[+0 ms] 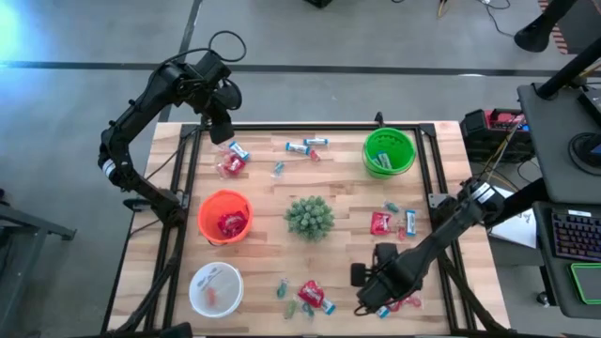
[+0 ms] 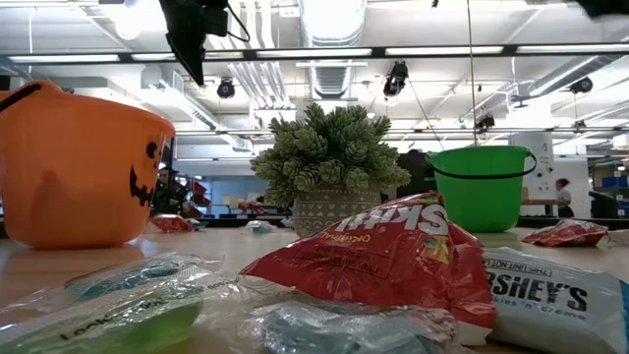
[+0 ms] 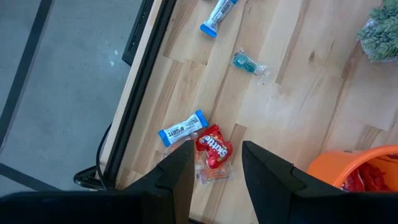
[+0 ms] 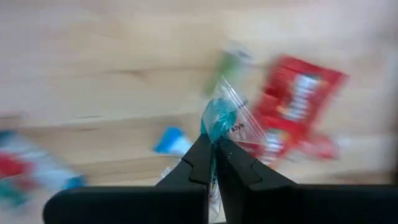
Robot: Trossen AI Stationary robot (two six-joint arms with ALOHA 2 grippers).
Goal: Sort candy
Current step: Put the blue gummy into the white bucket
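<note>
Candy lies scattered over the wooden table (image 1: 338,253). My right gripper (image 4: 214,148) hangs over the near middle of the table (image 1: 362,302), shut on a teal sweet in a clear wrapper (image 4: 219,119). Below it lie a red packet (image 4: 300,99), a green piece (image 4: 230,62) and a blue-wrapped piece (image 4: 169,140). My left gripper (image 3: 214,155) stands open high over the far left of the table (image 1: 222,130), above a red packet (image 3: 214,149) and a blue-and-white bar (image 3: 181,129) that lie flat on the wood. My right gripper pinches the clear wrapper's upper end (image 4: 216,138) between its two fingertips, pointing down from above. The teal sweet stands out just past the fingertips, lifted clear of the table.
An orange bowl (image 1: 224,216) with red packets, a white bowl (image 1: 215,287) and a green bowl (image 1: 389,151) stand around a spiky green plant (image 1: 309,216) at the middle. More candy lies near the far edge (image 1: 308,145) and at the right (image 1: 392,222). A black frame rims the table.
</note>
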